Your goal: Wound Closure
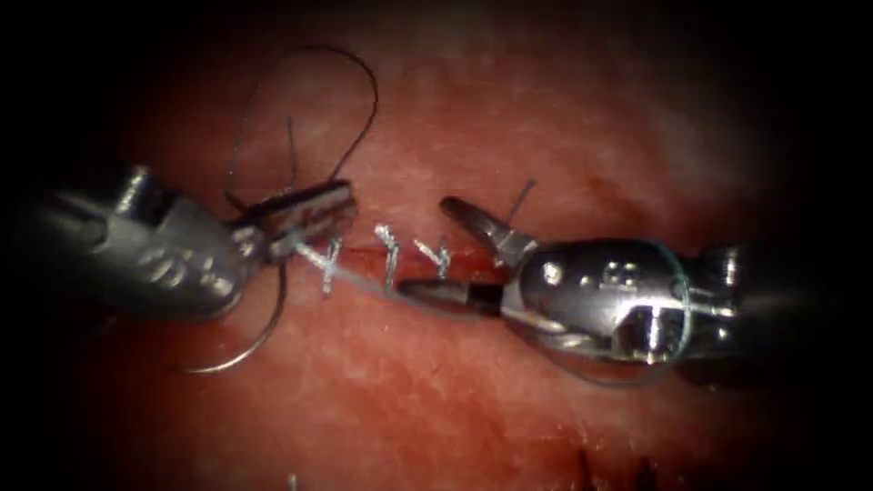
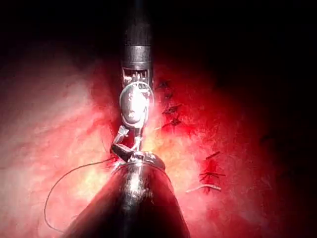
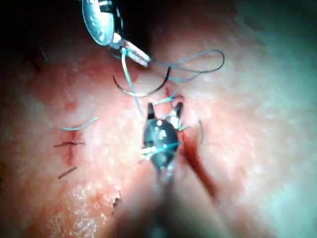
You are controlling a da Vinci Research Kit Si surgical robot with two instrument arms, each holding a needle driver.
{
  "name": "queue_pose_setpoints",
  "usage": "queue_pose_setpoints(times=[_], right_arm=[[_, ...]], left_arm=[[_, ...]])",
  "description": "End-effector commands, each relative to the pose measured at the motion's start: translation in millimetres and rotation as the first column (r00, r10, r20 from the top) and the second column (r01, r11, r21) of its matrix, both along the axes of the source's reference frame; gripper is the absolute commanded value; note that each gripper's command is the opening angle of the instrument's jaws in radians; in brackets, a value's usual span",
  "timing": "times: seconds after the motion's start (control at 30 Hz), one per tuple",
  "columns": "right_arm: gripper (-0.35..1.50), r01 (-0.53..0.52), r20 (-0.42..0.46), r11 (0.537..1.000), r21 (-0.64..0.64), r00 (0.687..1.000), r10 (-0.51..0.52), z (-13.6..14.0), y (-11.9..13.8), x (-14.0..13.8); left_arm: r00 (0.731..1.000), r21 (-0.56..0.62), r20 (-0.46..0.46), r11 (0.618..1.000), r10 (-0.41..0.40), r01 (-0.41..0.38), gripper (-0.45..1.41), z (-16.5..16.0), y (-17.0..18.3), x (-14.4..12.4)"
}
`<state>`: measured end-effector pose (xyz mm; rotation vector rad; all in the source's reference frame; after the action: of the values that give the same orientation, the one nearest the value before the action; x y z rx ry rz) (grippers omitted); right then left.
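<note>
The cut (image 1: 473, 265) runs across the tissue (image 1: 473, 400) with three pale stitches (image 1: 391, 256) over it. My left tool (image 1: 341, 205) comes in from the left, jaws shut on the pale thread (image 1: 359, 280) that leads along the stitches. The curved needle (image 1: 259, 338) lies free of both tools on the tissue left of the cut, below the left jaws; its arc (image 3: 141, 93) is out of the tissue. My right tool (image 1: 426, 247) stands open astride the cut's right end, holding nothing. Thread (image 1: 684, 300) is looped around its wrist.
A dark thread loop (image 1: 359, 86) rises over the tissue behind the left tool. Older dark stitches (image 2: 171, 110) and cut thread ends (image 3: 79, 125) mark the tissue farther off. Red fluid wets the cut's edges.
</note>
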<state>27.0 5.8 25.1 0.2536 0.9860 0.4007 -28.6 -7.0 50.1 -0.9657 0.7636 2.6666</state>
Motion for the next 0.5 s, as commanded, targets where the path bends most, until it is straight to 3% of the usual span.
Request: queue_pose_setpoints(times=[0.03, 0.23, 0.5], right_arm=[[1.06, 0.029, -0.013, 1.0, 0.009, 0.999, -0.029, 0.4, -1.6, 1.1], [1.01, 0.086, -0.053, 0.996, 0.019, 0.995, -0.085, 0.2, -2.5, 1.8], [0.94, 0.12, -0.155, 0.993, 0.009, 0.981, -0.117, 0.2, -2.6, 2.0]], left_arm=[[1.0, 0.007, 0.003, 1.0, 0.006, -0.006, -0.45, 0.4, -0.5, -0.8], [1.0, -0.013, -0.009, 0.999, 0.029, -0.029, -0.45, 1.8, 2.3, -4.3], [0.997, -0.004, -0.028, 0.998, 0.066, -0.066, -0.45, 7.5, 3.1, -8.4]])
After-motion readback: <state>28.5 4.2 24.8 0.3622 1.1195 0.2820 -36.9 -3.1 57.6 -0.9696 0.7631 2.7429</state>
